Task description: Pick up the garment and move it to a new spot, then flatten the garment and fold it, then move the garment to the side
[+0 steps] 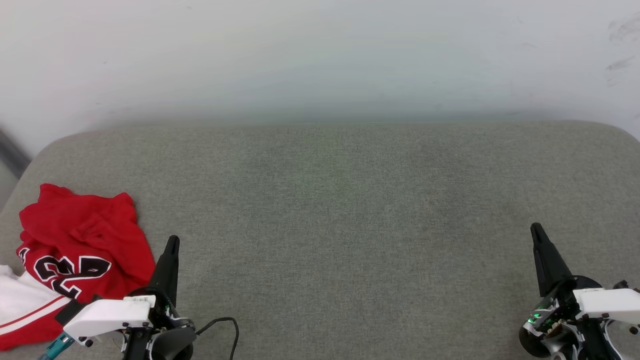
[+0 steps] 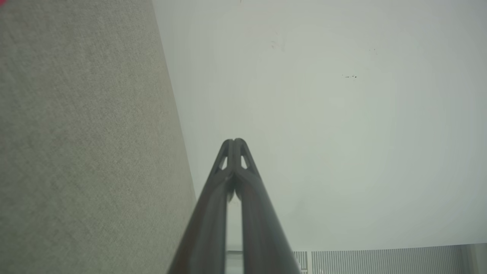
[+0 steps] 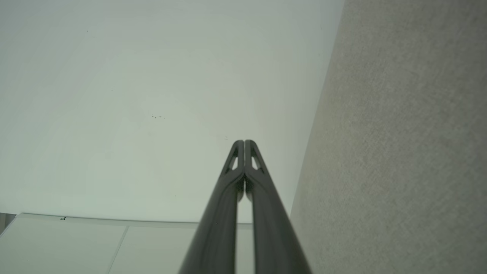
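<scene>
The garment point(image 1: 75, 250), a red jersey with white sleeve, striped trim and black white-outlined number, lies crumpled at the left front corner of the grey fabric surface point(image 1: 340, 210). My left gripper point(image 1: 172, 241) hovers just to its right, fingers pressed together and empty, apart from the cloth. In the left wrist view that gripper point(image 2: 234, 141) points at the pale wall, tips touching. My right gripper point(image 1: 536, 228) stands shut and empty at the far right front, a long way from the garment. The right wrist view shows its fingers point(image 3: 244, 142) closed on nothing.
A pale wall point(image 1: 320, 55) rises behind the grey surface's rounded back edge. A black cable point(image 1: 225, 322) loops by my left wrist. A dark strip point(image 1: 10, 150) shows past the left edge. A slatted panel point(image 2: 380, 260) sits low in the left wrist view.
</scene>
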Motion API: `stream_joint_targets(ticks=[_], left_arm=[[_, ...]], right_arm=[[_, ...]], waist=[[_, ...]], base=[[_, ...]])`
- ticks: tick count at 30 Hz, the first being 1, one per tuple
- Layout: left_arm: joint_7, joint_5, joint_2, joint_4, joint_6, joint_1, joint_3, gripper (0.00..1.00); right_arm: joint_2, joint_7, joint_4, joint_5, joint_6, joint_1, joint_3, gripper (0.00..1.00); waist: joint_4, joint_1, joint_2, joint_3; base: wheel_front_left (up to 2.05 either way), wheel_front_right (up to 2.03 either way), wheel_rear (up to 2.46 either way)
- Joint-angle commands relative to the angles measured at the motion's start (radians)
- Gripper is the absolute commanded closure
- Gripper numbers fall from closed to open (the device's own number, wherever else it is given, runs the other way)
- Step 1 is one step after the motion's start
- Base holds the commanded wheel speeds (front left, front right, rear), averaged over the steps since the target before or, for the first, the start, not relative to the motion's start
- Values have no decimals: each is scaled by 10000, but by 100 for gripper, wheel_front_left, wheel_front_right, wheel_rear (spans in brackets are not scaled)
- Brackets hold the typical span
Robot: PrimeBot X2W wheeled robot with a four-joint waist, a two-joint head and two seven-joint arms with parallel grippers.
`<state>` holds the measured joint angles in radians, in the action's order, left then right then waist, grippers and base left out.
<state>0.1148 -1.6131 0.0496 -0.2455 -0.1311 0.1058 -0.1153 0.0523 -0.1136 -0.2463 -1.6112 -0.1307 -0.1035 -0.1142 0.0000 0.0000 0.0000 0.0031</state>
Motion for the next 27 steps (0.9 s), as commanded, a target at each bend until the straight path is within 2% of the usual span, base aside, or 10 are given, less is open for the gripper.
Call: stream_joint_targets(ticks=[1,27], left_arm=[[12,2,-12,12,-29,64,-9,100],[12,2,-12,12,-29,64,-8,100]], right_arm=[[-41,4,-7,-35,0,-116,4,100],[-41,4,-6,-35,0,-116,4,100]], waist=[[0,0,0,0],[0,0,0,0]], base=[[0,0,0],[0,0,0]])
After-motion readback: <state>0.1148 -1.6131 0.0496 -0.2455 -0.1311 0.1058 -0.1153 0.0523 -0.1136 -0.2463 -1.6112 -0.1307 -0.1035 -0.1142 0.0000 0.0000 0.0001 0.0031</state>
